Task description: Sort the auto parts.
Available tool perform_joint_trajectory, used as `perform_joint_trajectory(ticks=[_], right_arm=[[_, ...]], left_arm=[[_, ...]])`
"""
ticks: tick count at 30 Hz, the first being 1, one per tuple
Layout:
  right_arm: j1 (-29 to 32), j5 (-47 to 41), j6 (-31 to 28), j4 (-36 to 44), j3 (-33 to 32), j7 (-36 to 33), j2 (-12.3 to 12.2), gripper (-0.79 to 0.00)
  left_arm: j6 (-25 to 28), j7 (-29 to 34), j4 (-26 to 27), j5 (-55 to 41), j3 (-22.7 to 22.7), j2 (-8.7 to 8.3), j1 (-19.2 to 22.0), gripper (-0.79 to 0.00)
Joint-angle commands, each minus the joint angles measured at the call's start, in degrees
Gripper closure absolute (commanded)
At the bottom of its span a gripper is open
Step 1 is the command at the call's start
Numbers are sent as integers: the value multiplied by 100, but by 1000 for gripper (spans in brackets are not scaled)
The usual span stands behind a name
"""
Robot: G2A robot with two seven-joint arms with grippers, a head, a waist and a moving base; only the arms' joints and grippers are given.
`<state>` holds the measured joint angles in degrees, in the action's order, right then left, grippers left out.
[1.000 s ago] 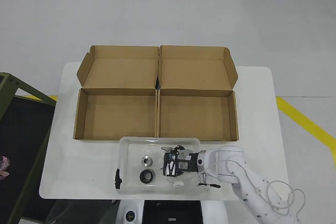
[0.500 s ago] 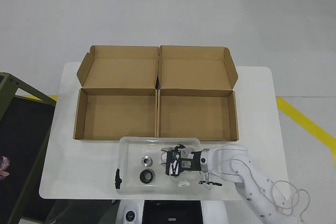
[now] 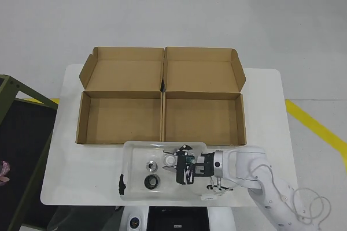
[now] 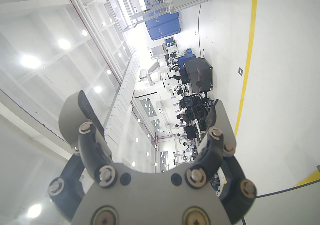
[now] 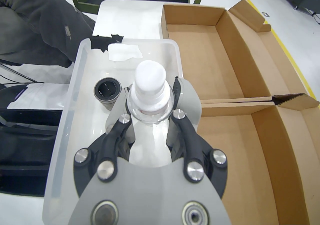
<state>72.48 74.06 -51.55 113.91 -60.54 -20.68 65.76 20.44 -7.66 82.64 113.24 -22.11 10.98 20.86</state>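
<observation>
Two cardboard boxes sit at the back of the white table (image 3: pixel 260 86), the left box (image 3: pixel 121 120) touching the right box (image 3: pixel 202 120). Both are plain brown corrugated board with their lids folded back and flat bare floors.

One clear plastic bin (image 3: pixel 156 142) stands just in front of them, smooth-walled with rounded corners. There's a torn strip of black tape (image 5: pixel 105 42) on its end rim and a white patch (image 5: pixel 123 52) beside it, and I can read no writing on either.

Three parts in view, all round. The first is a dark bearing (image 5: pixel 107 89), a short cylinder standing on end with a black ribbed bore. The second is a small silver ring (image 3: pixel 151 167), just beside the bearing. The third is the white plug (image 5: pixel 150 78), a matte, stepped cylinder with a flat round top, rising out of a glossy clear collar.

The right claw (image 5: pixel 151 93) is over the middle of the bin, pinching that plug at the collar between its grey fingers. The bearing is near it on the side away from the boxes.

The left claw (image 4: pixel 150 100) is spread wide, its ribbed black pads facing each other as it points off into the hall.
</observation>
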Motion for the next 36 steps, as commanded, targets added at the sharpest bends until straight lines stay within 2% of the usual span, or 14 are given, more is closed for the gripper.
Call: perform_joint_trajectory(ticks=[1, 19, 27, 36], right_arm=[[-46, -67, 43, -3, -41, 117, -2, 0], [-320, -563, 301, -202, -469, 955, -42, 0], [-569, -694, 352, -412, -457, 961, -38, 0], [-1129, -918, 664, -1204, -320, 789, 22, 0]], left_arm=[[0, 0, 0, 0, 0, 0, 0, -785], [0, 0, 0, 0, 0, 0, 0, -785], [0, 0, 0, 0, 0, 0, 0, -785], [0, 0, 0, 0, 0, 0, 0, -785]])
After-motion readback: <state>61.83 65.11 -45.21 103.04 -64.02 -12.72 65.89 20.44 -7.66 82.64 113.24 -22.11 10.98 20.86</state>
